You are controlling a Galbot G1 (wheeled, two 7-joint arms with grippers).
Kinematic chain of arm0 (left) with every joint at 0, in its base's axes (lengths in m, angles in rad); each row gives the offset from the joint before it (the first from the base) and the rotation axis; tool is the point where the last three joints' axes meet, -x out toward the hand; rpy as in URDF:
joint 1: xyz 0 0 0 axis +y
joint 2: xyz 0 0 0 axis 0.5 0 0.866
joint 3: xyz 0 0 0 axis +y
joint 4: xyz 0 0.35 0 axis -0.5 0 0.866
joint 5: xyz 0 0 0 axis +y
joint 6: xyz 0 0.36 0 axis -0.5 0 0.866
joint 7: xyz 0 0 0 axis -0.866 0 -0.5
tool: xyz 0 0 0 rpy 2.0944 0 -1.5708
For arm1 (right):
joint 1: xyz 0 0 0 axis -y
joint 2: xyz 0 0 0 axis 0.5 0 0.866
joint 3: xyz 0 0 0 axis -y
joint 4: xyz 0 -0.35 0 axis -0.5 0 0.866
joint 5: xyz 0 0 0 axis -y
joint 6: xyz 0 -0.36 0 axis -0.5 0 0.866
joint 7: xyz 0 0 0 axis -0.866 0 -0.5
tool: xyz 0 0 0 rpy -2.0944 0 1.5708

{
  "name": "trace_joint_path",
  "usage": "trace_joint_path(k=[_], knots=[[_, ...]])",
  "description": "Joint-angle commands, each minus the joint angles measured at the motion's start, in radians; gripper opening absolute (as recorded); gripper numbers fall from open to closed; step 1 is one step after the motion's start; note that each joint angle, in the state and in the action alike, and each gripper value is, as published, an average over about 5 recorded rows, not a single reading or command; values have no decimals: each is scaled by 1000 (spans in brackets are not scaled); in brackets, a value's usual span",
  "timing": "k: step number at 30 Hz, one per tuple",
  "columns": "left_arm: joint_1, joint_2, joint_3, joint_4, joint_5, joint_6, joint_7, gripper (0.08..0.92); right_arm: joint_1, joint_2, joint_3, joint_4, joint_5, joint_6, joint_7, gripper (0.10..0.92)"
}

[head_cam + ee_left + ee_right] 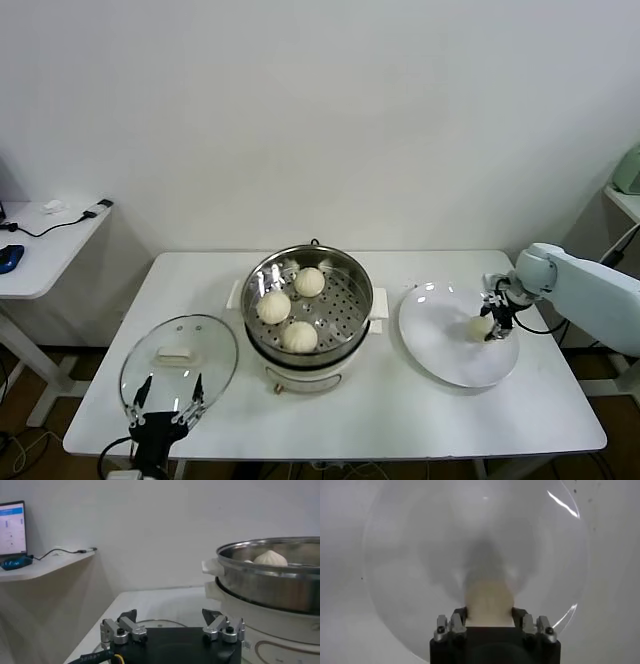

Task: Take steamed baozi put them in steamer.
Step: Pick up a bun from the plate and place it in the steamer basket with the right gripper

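Observation:
Three steamed baozi (309, 282) (273, 306) (299, 336), cream-white and domed, lie on the perforated tray inside the shiny steel steamer (300, 360) at the table's middle. A further baozi (481, 326) rests on the white plate (440, 345) to the right. My right gripper (490, 325) is down over it, a finger pressed against each side. The right wrist view shows that baozi (488, 600) filling the gap of the right gripper (489, 614). My left gripper (168, 392) hangs open at the table's front left edge, over the glass lid; in its wrist view the left gripper (169, 615) holds nothing.
A round glass lid (180, 362) with a white handle lies flat at the front left. The steamer (270, 585) stands on a white base with side handles. A small side table (40, 250) with cables stands off to the left.

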Motion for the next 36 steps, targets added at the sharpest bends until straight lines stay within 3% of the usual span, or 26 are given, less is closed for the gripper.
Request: trace_joint_path(k=[1, 9, 18, 27, 36], knots=[[4, -1, 2, -9, 2, 0, 0, 823, 252, -46, -199, 159, 149, -38, -5, 596], [5, 8, 3, -30, -3, 9, 3, 823, 902, 82, -637, 469, 620, -136, 23, 594], [-2, 12, 13, -37, -5, 12, 7, 823, 973, 308, -543, 632, 910, -295, 161, 594], [-2, 14, 13, -38, -9, 12, 7, 823, 748, 482, -474, 602, 900, -377, 283, 594], [-1, 15, 4, -35, -21, 12, 7, 823, 561, 502, -476, 530, 807, -430, 365, 594]])
